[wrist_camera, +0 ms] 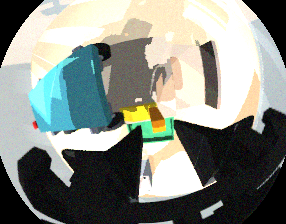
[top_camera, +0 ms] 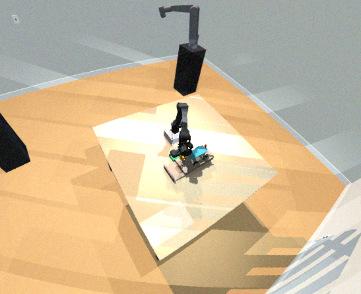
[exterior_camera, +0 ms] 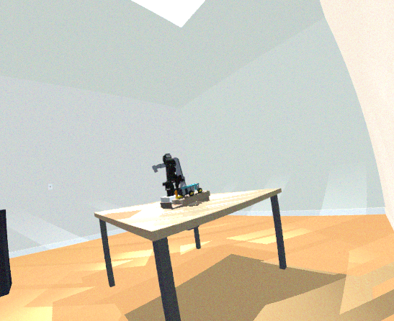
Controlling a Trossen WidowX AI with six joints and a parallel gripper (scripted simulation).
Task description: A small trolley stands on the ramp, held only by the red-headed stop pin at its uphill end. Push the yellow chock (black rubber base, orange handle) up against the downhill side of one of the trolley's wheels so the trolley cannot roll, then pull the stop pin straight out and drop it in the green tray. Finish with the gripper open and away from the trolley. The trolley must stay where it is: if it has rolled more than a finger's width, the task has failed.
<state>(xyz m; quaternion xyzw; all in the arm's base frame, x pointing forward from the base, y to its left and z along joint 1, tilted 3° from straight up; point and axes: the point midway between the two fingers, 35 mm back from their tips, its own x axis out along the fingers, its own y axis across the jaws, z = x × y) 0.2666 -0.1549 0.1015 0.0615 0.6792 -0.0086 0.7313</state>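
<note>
The blue trolley (top_camera: 199, 151) (exterior_camera: 191, 187) (wrist_camera: 76, 95) stands on the ramp (top_camera: 173, 173) (exterior_camera: 196, 198) (wrist_camera: 129, 70). The red-headed stop pin (top_camera: 205, 146) (wrist_camera: 35, 125) is at its uphill end. The yellow chock (exterior_camera: 179, 196) (wrist_camera: 136, 114) with its orange handle (wrist_camera: 157, 121) is close to the trolley's downhill wheel; whether they touch cannot be told. My gripper (wrist_camera: 157, 126) is partly open and empty, its fingertips apart on either side of the handle's line of view, not clamped on it. The green tray (top_camera: 173, 157) (wrist_camera: 166, 138) is beside the ramp, partly hidden behind the chock in the wrist view.
A pale box (top_camera: 171, 136) (exterior_camera: 167, 199) is near the arm's base. The ramp has a raised low end with a dark edge (wrist_camera: 211, 75). The trolley stands close beside the gripper on the uphill side.
</note>
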